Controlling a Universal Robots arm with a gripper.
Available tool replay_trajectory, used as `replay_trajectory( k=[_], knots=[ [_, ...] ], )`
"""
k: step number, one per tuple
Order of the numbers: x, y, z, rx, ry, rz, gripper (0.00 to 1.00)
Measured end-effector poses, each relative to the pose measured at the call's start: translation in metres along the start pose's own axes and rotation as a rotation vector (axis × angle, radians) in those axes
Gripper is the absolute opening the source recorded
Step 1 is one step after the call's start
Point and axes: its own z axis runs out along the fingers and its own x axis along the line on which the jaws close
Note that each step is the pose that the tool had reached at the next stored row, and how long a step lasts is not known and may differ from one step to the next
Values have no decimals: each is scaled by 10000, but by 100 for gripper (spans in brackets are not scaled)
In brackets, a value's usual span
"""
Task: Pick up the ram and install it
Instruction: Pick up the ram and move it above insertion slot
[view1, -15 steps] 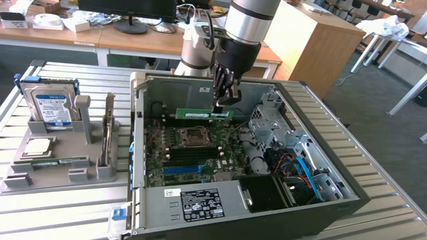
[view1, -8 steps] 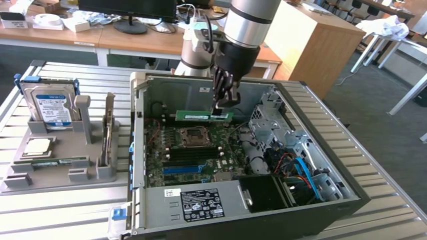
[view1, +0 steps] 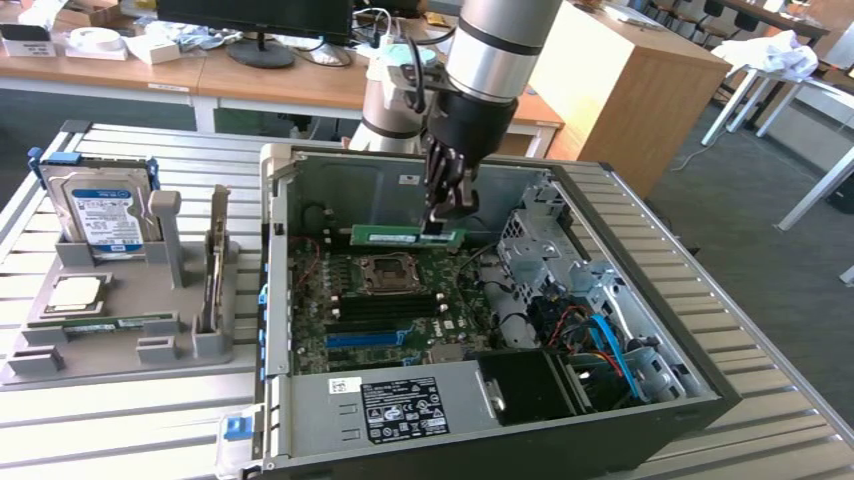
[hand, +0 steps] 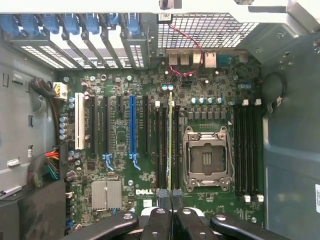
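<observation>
Site: slatted metal desk (view1: 134, 420), seen from its near edge.

1. Nearest, an open computer case (view1: 641, 400) lies on its side on the desk. A labelled power supply (view1: 400, 405) sits at its near end.
2. Beyond that lies the motherboard (view1: 350, 305) (hand: 125, 175), with an empty processor socket (view1: 390, 273) (hand: 207, 159) and black memory slots (hand: 161, 150) just beside it.
3. On the exterior view's left, beside the case, stands a grey holder (view1: 120, 345). It carries a blue-labelled drive (view1: 100, 205) standing upright at its far end and a second stick (view1: 107, 325) standing on edge near its front.
4. The ram (view1: 400, 237) (hand: 170, 140) is inside the case, over the motherboard. It is held level and on edge. In the wrist view it runs in line with the slots next to the socket. Whether its lower edge touches a slot cannot be told.
5. The pincer (view1: 445, 222) (hand: 170, 196) is clamped on the ram at its end toward the exterior view's right, and its fingers (hand: 161, 194) are pressed against both faces. The arm (view1: 494, 50) comes down into the case from above.
6. Farthest, a monitor (view1: 260, 15) stands on another desk, and a wooden cabinet (view1: 627, 80) is at the exterior view's right.
</observation>
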Motion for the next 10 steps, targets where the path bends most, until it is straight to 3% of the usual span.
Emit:
replay_trajectory(
  k=[10],
  knots=[
    [2, -4, 87, 1, -2, 27, 11]
  ],
)
